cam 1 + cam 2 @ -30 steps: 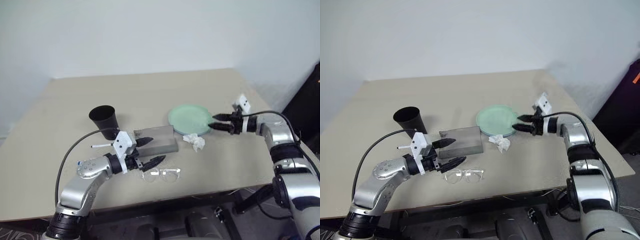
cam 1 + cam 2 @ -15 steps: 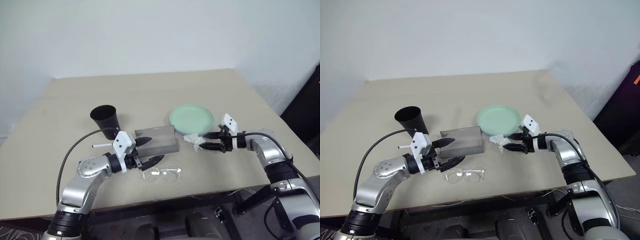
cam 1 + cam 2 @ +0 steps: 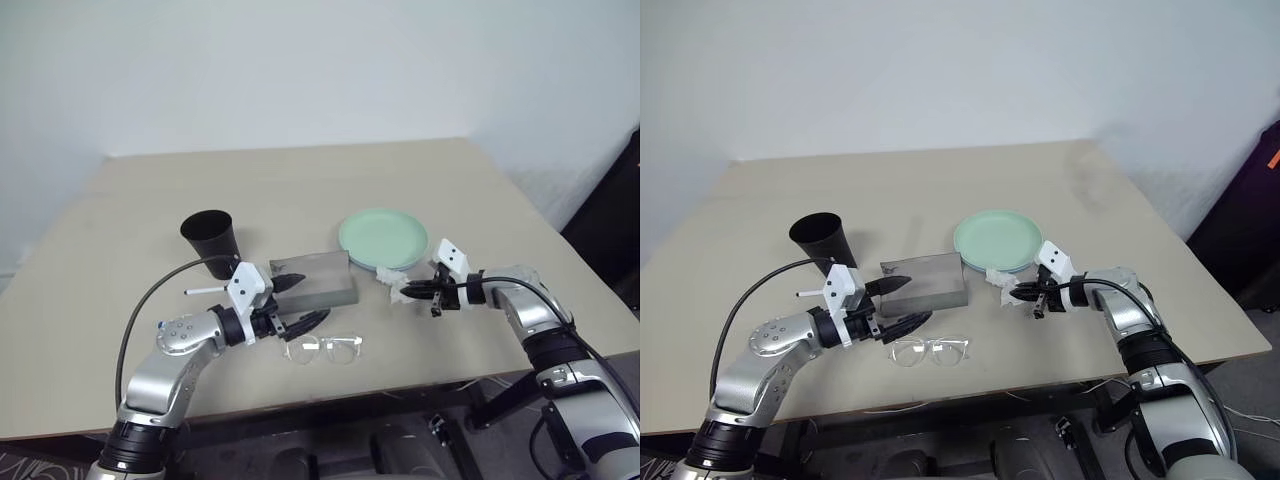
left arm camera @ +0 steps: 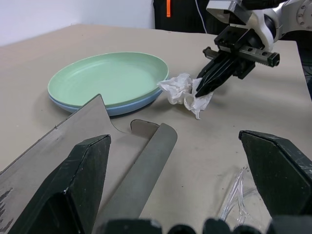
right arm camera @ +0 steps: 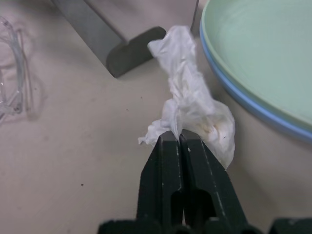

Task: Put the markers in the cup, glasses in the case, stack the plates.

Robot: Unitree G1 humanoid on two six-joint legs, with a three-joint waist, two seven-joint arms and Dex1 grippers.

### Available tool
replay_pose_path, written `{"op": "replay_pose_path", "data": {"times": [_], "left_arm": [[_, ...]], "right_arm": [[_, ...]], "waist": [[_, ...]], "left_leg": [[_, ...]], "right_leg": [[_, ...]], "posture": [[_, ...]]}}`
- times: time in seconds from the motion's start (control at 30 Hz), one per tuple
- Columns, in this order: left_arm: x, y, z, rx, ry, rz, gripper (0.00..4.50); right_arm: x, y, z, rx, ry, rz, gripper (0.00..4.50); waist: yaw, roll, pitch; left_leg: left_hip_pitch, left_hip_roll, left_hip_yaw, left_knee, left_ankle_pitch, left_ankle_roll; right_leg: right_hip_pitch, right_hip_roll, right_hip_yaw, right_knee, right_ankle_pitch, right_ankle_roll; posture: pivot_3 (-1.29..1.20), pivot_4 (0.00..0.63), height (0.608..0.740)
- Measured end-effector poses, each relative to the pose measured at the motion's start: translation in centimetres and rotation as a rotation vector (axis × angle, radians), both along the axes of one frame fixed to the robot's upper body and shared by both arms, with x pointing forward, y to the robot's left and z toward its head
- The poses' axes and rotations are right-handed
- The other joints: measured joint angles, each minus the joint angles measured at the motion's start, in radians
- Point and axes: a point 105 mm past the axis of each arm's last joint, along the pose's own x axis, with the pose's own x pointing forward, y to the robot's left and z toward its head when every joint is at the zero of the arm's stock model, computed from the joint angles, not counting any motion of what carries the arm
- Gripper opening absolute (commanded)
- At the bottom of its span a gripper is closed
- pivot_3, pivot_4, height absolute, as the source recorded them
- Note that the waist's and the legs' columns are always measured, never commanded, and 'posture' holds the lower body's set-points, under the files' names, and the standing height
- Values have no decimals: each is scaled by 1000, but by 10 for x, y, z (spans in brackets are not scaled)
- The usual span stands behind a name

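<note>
Right wrist view shows the right end effector (image 5: 181, 139) pinched together on the crumpled tissue (image 5: 191, 105) beside the stacked plates (image 5: 263, 58). Left end effector (image 3: 292, 303) gapes over the case (image 3: 318, 276), glasses (image 3: 322, 348) near. Likely clearing clutter; next, lift the tissue away.

blue plate (image 4: 127, 108): I see just its rim under the green plate (image 4: 107, 78).
marker (image 3: 203, 290): half hidden behind my left gripper (image 3: 295, 302).
glasses (image 5: 12, 73): in full view in front of the case.
</note>
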Motion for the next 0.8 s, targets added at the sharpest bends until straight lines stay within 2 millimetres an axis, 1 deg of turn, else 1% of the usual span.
{"op": "replay_pose_path", "data": {"times": [0.07,0.23,0.27,0.33,0.4,0.43,0.5,0.53,0.6,0.77,0.8], "left_arm": [[0,0,0,0,1,0,4500],[0,0,0,0,0,-1,4500],[-1,0,0,0,1,0,4500],[-1,0,-1,1,1,2,4500],[-1,0,-1,0,1,2,4500],[-1,-1,-1,0,1,3,4500],[0,-1,-1,-2,1,4,4500],[0,-1,-1,-2,0,4,4500],[0,-1,-1,-2,0,6,4500],[0,-2,0,-4,-4,11,4500],[0,-2,0,-2,-6,11,4500]], "right_arm": [[6,2,15,35,-24,7,24],[40,6,83,132,-189,-46,24],[46,6,90,146,-202,-72,24],[60,7,98,167,-226,-128,24],[69,8,94,160,-230,-169,24],[73,8,87,150,-224,-195,24],[78,8,73,129,-200,-235,407],[80,7,69,120,-196,-249,604],[83,6,62,108,-187,-280,1279],[87,5,65,119,-209,-294,3050],[87,5,64,120,-211,-293,3348]], "waist": [[-1,0,0],[-1,0,0],[-1,0,0],[-1,0,0],[-1,0,0],[-1,0,0],[-1,0,0],[-1,0,0],[-3,0,0],[-5,0,0],[-6,0,0]], "left_leg": [[0,0,1,0,0,0],[1,0,0,0,0,0],[1,0,-1,0,0,0],[1,0,-1,0,0,0],[0,0,-1,-1,0,0],[0,0,-1,-1,0,0],[0,0,-1,-1,0,0],[-1,0,-1,-1,0,0],[-1,0,0,-1,0,0],[0,0,-1,-1,0,0],[0,0,-1,-1,0,0]], "right_leg": [[0,0,0,0,0,0],[0,0,0,0,0,0],[1,0,-1,0,0,0],[1,0,-1,0,0,0],[1,0,-1,-1,0,0],[0,0,-1,-1,0,0],[0,-1,-1,-1,0,0],[0,-1,-1,-1,0,0],[0,-1,-1,-1,0,0],[0,-1,-1,0,0,0],[0,-1,-1,0,0,0]], "posture": [[0,0,740],[0,0,740],[0,0,740],[0,0,740],[0,0,740],[0,0,740],[0,0,740],[0,0,740],[0,0,740],[0,0,740],[0,0,740]]}}
